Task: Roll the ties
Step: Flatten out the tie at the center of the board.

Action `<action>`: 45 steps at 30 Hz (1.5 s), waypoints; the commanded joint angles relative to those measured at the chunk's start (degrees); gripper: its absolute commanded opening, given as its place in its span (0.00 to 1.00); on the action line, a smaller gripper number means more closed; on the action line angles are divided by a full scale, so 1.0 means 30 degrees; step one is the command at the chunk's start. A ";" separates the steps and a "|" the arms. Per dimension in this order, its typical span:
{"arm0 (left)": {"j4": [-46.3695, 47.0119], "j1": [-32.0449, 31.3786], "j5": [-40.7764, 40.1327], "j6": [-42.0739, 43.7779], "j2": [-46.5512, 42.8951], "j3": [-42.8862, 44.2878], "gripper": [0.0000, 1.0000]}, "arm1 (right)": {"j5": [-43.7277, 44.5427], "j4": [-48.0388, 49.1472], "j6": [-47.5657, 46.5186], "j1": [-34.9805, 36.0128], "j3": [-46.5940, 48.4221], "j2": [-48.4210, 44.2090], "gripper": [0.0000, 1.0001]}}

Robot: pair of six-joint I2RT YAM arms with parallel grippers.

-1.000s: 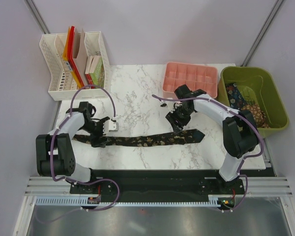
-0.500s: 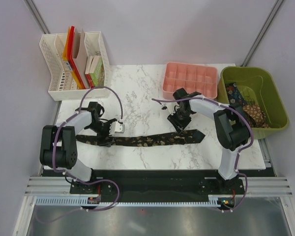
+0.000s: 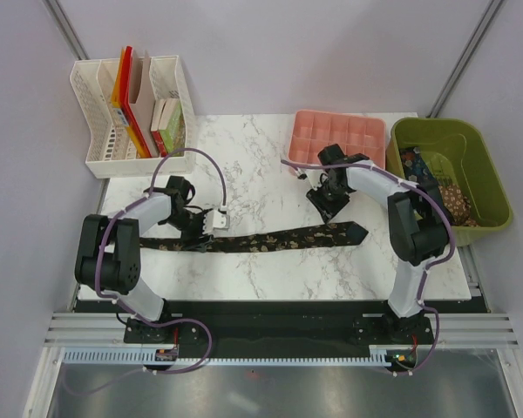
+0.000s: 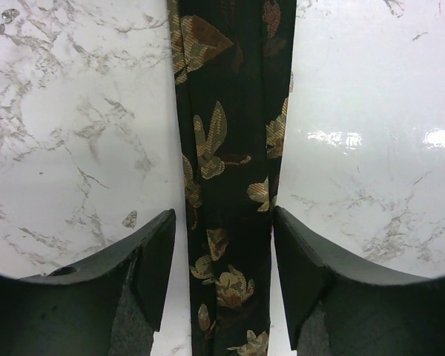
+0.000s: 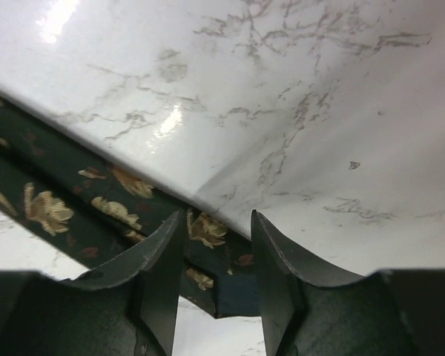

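Observation:
A dark tie [image 3: 279, 238] with gold-brown flowers lies stretched out left to right across the marble table [image 3: 244, 165]. My left gripper [image 3: 194, 229] is low over its narrow part. In the left wrist view the gripper [image 4: 224, 274] stands open astride the tie [image 4: 230, 148], with a strip of bare table showing at each finger. My right gripper [image 3: 328, 202] is open just behind the wide end. In the right wrist view the tie's pointed end [image 5: 208, 245] shows between the fingers of the gripper [image 5: 216, 274]. More ties [image 3: 436, 187] lie in the green bin.
The green bin [image 3: 497, 196] stands at the right edge. A pink divided tray [image 3: 336, 139] sits right behind the right gripper. A white organizer [image 3: 131, 117] with books stands at the back left. Purple cables loop over both arms.
The left gripper slid right along the tie and its jaws narrowed. The right gripper drew back toward the pink tray. The tie's wide end shifted slightly back and the tie lies a little straighter.

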 commanded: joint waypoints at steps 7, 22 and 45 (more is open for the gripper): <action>-0.0015 0.0433 0.1425 -0.2901 -0.1282 0.0204 0.64 | -0.3448 -0.1081 0.2021 0.1971 -0.0204 -0.3544 0.52; -0.1452 0.1987 0.1926 -0.1407 -0.1575 0.0732 0.83 | 0.0382 0.1115 -0.3047 0.3760 -0.1843 -0.0734 0.64; -0.3152 1.7014 0.4005 -1.1305 0.0736 0.5626 0.81 | -0.2335 -0.0055 -0.0088 0.2527 0.2285 -0.1961 0.63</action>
